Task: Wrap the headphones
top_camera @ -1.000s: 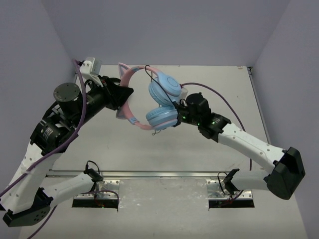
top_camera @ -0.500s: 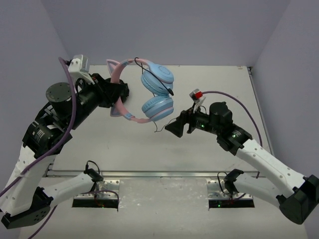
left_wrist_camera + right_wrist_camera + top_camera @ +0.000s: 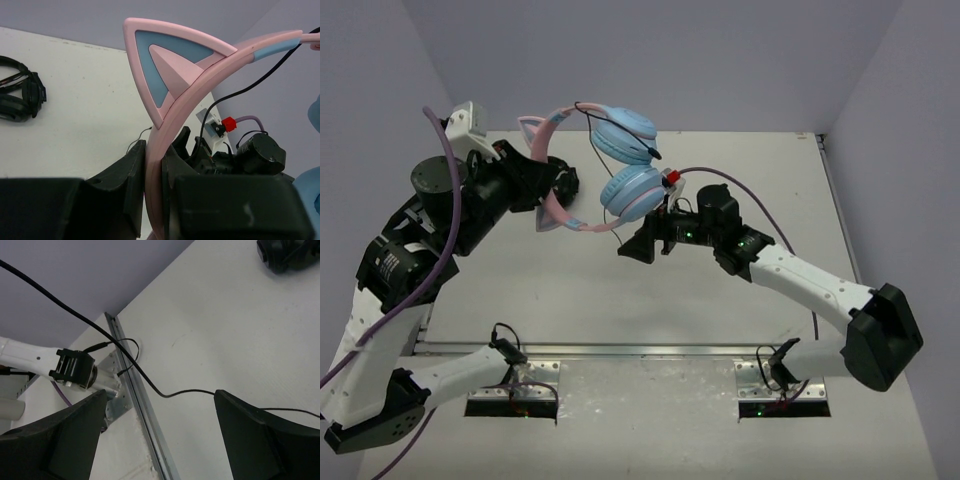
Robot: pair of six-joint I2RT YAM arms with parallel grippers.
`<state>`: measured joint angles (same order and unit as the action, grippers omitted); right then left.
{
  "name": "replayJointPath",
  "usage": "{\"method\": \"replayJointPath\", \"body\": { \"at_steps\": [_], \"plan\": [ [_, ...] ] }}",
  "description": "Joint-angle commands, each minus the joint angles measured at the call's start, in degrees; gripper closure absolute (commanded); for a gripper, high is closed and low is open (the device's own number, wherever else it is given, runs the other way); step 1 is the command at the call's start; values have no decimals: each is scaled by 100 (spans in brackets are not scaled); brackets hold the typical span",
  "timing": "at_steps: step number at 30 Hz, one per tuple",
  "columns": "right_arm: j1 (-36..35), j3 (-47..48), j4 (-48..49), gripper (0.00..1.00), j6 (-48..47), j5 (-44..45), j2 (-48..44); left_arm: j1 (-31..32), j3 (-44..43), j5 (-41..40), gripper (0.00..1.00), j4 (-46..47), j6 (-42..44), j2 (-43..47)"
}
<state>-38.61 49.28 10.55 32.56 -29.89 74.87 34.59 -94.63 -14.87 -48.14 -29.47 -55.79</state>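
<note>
The headphones (image 3: 620, 165) hang in the air with their pink headband (image 3: 552, 135), cat ears and two light blue earcups. My left gripper (image 3: 557, 188) is shut on the headband, which runs up between its jaws in the left wrist view (image 3: 152, 185), under a cat ear (image 3: 167, 75). The thin black cable (image 3: 150, 385) trails down over the table and crosses between my right gripper's fingers without touching them. My right gripper (image 3: 642, 248) is open and empty just below the lower earcup (image 3: 632, 190); the right wrist view shows it (image 3: 160, 400) the same way.
All-black headphones (image 3: 20, 95) lie on the white table, also in the right wrist view (image 3: 290, 255). A metal rail (image 3: 640, 350) runs along the near table edge by the arm bases. Grey walls close in the back and sides.
My left gripper has moved the headphones to the left. My right gripper left the lower earcup, pulled back, then moved left under the earcups, open.
</note>
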Motion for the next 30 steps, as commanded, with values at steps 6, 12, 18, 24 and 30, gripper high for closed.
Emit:
{"method": "replayJointPath", "body": {
  "at_steps": [6, 12, 18, 24, 30],
  "plan": [
    [-612, 899, 1344, 14, 181, 193, 1045, 57, -459, -437, 100, 244, -735, 42],
    [-788, 1085, 1976, 61, 541, 133, 1741, 57, -837, -990, 100, -160, -814, -186],
    [-1069, 101, 2436, 99, 656, 676, 1233, 57, -1031, -2246, 100, -547, -524, -598],
    [-2017, 442, 988, 99, -353, 1450, 766, 57, -864, -3064, 100, -249, -428, -1020],
    [-2766, 565, 54, 99, -953, 2512, 64, -267, -821, -3821, 100, 163, 309, -1347]
  ]
}}
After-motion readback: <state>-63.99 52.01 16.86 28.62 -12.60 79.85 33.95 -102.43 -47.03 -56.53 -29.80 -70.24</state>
